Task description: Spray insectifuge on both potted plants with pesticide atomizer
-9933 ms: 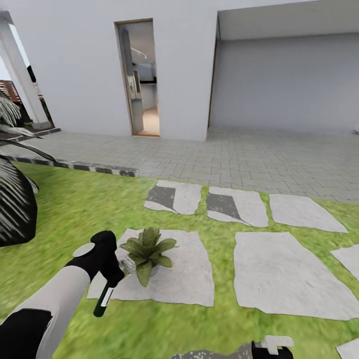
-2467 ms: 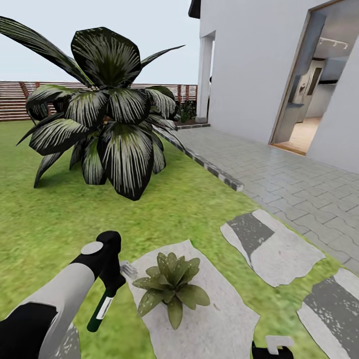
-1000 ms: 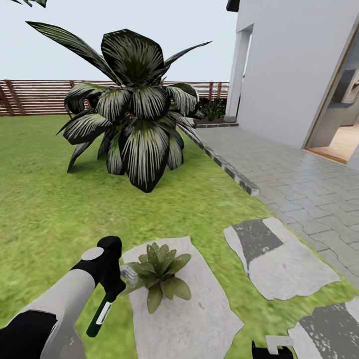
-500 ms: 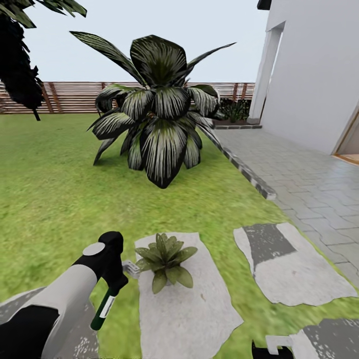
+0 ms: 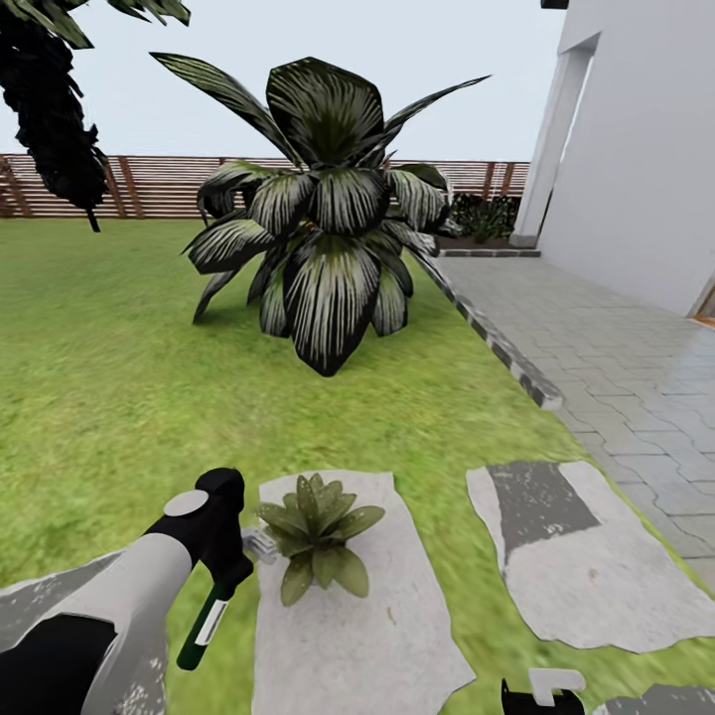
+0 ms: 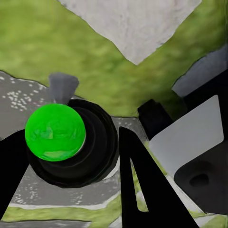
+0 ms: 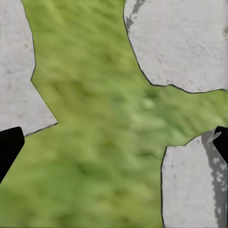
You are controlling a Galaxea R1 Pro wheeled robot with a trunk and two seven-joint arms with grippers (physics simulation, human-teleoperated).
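One potted plant (image 5: 316, 534) is sitting on a grey stepping stone (image 5: 367, 636) just ahead of you, low in the head view, and your left end effector (image 5: 230, 566) is hovering right beside its leaves. You are holding the pesticide atomizer (image 5: 204, 628) in that end effector, clamped near the top, with the dark green body and its white strip hanging down and tilting toward you over the grass (image 5: 99, 397); the pale grey trigger head (image 5: 260, 545) is pointing toward the plant, nearly touching the nearest leaf. In the left wrist view you are looking down the bottle's bright green base (image 6: 55, 132) between the dark fingers (image 6: 140, 185). Your right end effector (image 7: 114, 142) is standing wide apart over grass between stepping stones, with nothing between its fingertips. Beyond the plant a big striped-leaf palm (image 5: 323, 228) is growing on the lawn, a brown slatted fence (image 5: 149, 184) is running behind it, and a paved walkway (image 5: 616, 357) is lying along the white house wall (image 5: 645, 149)
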